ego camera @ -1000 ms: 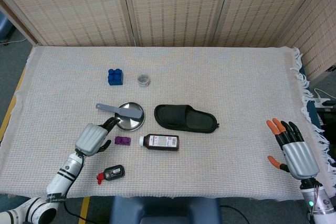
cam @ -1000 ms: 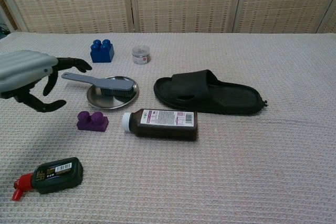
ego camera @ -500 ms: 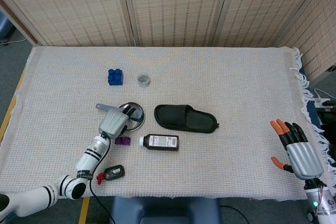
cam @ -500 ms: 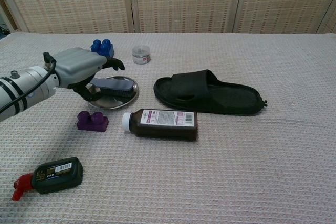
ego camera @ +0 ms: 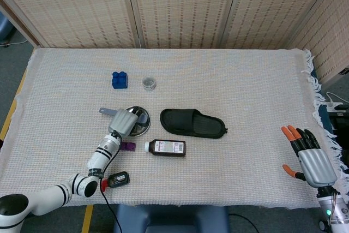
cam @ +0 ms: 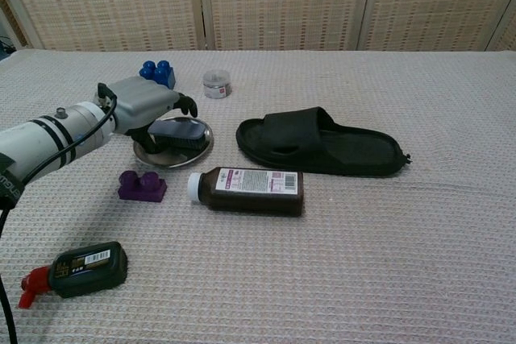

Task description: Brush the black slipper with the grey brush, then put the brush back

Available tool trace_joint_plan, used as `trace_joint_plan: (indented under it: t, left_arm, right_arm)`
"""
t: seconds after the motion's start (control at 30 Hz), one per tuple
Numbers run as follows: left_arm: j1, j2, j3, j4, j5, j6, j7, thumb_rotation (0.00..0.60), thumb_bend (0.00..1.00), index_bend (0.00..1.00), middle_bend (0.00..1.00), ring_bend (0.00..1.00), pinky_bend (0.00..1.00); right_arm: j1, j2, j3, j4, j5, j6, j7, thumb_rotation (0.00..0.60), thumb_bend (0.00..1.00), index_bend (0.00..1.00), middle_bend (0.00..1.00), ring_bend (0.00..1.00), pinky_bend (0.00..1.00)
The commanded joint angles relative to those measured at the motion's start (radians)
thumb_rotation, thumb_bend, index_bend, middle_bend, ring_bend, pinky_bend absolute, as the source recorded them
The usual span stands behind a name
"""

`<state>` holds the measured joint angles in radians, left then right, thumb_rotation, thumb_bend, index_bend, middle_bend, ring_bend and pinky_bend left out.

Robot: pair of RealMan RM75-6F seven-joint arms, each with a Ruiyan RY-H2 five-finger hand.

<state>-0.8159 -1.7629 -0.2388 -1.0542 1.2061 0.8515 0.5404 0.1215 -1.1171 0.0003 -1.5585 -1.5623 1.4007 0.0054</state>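
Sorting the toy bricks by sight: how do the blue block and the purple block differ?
The blue block is taller and bigger; the purple block is low and flat. Blue sits farther back beside the small clear jar; purple lies nearer, left of the brown bottle. Blue has four studs on top, purple has two.

You can make out very little print here. The brown bottle lying on its side in front of the black slipper carries a white label with a dark red band and rows of small print, but you cannot read a word of it in either view. The small black bottle with the red cap, lying near the table's front edge, has a white sticker with what looks like a barcode and fine lines of text, also too small for you to read. No brand, number or sign is legible anywhere else.
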Motion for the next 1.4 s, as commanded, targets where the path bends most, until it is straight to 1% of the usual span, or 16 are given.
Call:
trace_joint_plan:
  t: [0.03, 0.3, 0.47, 0.57, 0.7, 0.87, 1.0, 1.1, 1.2, 1.27, 1.4]
  left_arm:
    - [-0.014, -0.013, 0.004, 0.032, -0.014, -0.011, -0.001, 0.6, 0.39, 0.23, 0.21, 0.68, 0.94]
    - [-0.036, -0.031, 0.009, 0.09, -0.036, -0.026, -0.009, 0.6, 0.39, 0.27, 0.3, 0.68, 0.94]
    - [-0.037, -0.035, 0.022, 0.103, -0.021, -0.001, -0.021, 0.6, 0.39, 0.38, 0.42, 0.68, 0.94]
    - [-0.035, -0.035, 0.026, 0.101, -0.009, 0.023, -0.027, 0.6, 0.39, 0.42, 0.47, 0.68, 0.94]
    - [-0.03, -0.025, 0.034, 0.076, 0.006, 0.051, -0.031, 0.6, 0.39, 0.44, 0.49, 0.69, 0.94]
    - [-0.022, 0.014, 0.03, -0.018, 0.016, 0.102, 0.001, 0.6, 0.39, 0.45, 0.5, 0.7, 0.96]
    - [-0.015, 0.054, 0.01, -0.129, 0.0, 0.141, 0.04, 0.6, 0.39, 0.45, 0.5, 0.7, 0.96]
    - [-0.011, 0.077, -0.003, -0.204, -0.027, 0.165, 0.09, 0.6, 0.39, 0.44, 0.49, 0.7, 0.96]
    - [-0.015, 0.091, -0.013, -0.252, -0.061, 0.175, 0.149, 0.6, 0.39, 0.44, 0.49, 0.7, 0.96]
    - [-0.017, 0.1, -0.02, -0.286, -0.092, 0.171, 0.166, 0.6, 0.39, 0.44, 0.48, 0.7, 0.96]
    - [-0.023, 0.111, -0.023, -0.334, -0.125, 0.169, 0.183, 0.6, 0.39, 0.44, 0.48, 0.7, 0.96]
  right_arm:
    - [0.001, 0.002, 0.0, -0.002, 0.003, -0.004, 0.0, 0.6, 0.1, 0.0, 0.0, 0.0, 0.0]
    - [0.0, 0.006, 0.0, -0.009, 0.007, -0.005, -0.006, 0.6, 0.1, 0.0, 0.0, 0.0, 0.0]
    - [-0.001, 0.007, -0.001, -0.01, 0.007, -0.004, -0.006, 0.6, 0.1, 0.0, 0.0, 0.0, 0.0]
    - [-0.001, 0.007, -0.002, -0.01, 0.003, -0.003, -0.007, 0.6, 0.1, 0.0, 0.0, 0.0, 0.0]
    - [0.006, -0.002, -0.005, -0.002, -0.01, -0.008, -0.007, 0.6, 0.1, 0.0, 0.0, 0.0, 0.0]
    - [0.062, -0.04, -0.013, 0.031, -0.082, -0.056, -0.002, 0.6, 0.11, 0.0, 0.0, 0.0, 0.0]
    - [0.154, -0.059, -0.003, 0.033, -0.128, -0.155, -0.029, 0.6, 0.18, 0.0, 0.0, 0.0, 0.0]
    - [0.239, -0.069, 0.01, 0.026, -0.133, -0.27, -0.058, 0.6, 0.25, 0.0, 0.0, 0.0, 0.0]
    - [0.318, -0.086, 0.023, 0.025, -0.121, -0.387, -0.088, 0.6, 0.34, 0.0, 0.0, 0.0, 0.0]
    - [0.364, -0.101, 0.027, 0.027, -0.107, -0.461, -0.103, 0.6, 0.38, 0.0, 0.0, 0.0, 0.0]
    - [0.425, -0.131, 0.031, 0.039, -0.066, -0.565, -0.153, 0.6, 0.4, 0.0, 0.0, 0.0, 0.0]
